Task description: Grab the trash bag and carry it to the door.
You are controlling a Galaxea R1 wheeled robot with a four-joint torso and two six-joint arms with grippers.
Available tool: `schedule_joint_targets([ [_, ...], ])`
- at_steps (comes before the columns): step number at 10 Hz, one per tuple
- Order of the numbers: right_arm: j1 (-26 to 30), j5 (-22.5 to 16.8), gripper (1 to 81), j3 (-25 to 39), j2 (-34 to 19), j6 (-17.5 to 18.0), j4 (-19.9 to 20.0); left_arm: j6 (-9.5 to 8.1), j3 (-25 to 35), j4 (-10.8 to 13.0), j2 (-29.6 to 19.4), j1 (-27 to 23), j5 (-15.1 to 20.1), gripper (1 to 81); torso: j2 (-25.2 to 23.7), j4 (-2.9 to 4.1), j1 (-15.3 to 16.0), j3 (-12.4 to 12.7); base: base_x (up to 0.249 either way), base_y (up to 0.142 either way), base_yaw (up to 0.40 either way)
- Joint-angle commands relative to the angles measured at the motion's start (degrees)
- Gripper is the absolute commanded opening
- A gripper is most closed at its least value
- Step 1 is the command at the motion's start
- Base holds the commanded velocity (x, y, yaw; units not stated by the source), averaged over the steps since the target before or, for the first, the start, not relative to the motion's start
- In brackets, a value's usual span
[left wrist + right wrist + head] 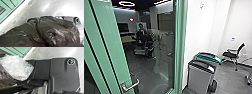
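- Bag of dark, glossy, crinkled plastic (56, 26): it shows large in the left wrist view, in front of the robot's wide dark base plate (62, 77). Whether it hangs clear of that plate or touches it, I cannot tell.
- Carrying looks like the step in hand. I cannot tell whether the left gripper is clamped on the bag, nor whether the right gripper is apart, together or holding anything; confirm a firm hold on gathered plastic before trusting the load to it.
- Crumpled, clear plastic film (17, 67) is beside the dark plastic; keep it away from the arm joints, where it could snag.
- Thin plastic may stretch or swing, so drive slowly and turn gently, keeping the load high enough not to scrape.
- Give the green-framed glass door (114, 37) room: its silvery lever handle (130, 85) juts out and could catch a fold.
- Stay clear of the grey bin with a black top (200, 77) and the teal-topped bin (209, 57) close behind it.
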Motion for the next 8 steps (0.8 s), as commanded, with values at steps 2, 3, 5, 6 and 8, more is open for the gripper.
schedule_joint_targets([
  [2,2.6,-1.8,81.1,0.1,0.6,-0.2,-0.1,0.63,-1.8,0.3,-0.3,-3.8,3.5,1.0,0.0,0.0,0.0,0.0,0.0,0.0,0.357],
  [3,2.5,-1.0,81.1,0.1,0.6,-0.2,0.0,0.63,-2.1,0.3,-0.3,-3.8,3.5,1.0,0.0,0.0,0.0,0.0,0.0,0.0,0.357],
  [5,2.6,-1.0,81.1,0.1,0.6,-0.1,0.2,0.63,-2.1,0.5,-0.4,-3.8,3.4,1.0,0.0,0.0,0.0,0.0,0.0,0.0,0.359],
  [6,2.5,-0.9,81.1,0.2,0.7,-0.1,0.9,0.63,-2.1,1.5,-0.3,-3.8,2.9,1.0,0.0,0.0,0.0,0.0,0.0,0.0,0.359],
  [8,2.5,-1.0,81.1,0.1,0.7,-0.2,0.8,0.62,-2.1,1.9,-0.3,-3.8,2.3,1.0,0.0,0.0,0.0,0.0,0.0,0.0,0.359],
])
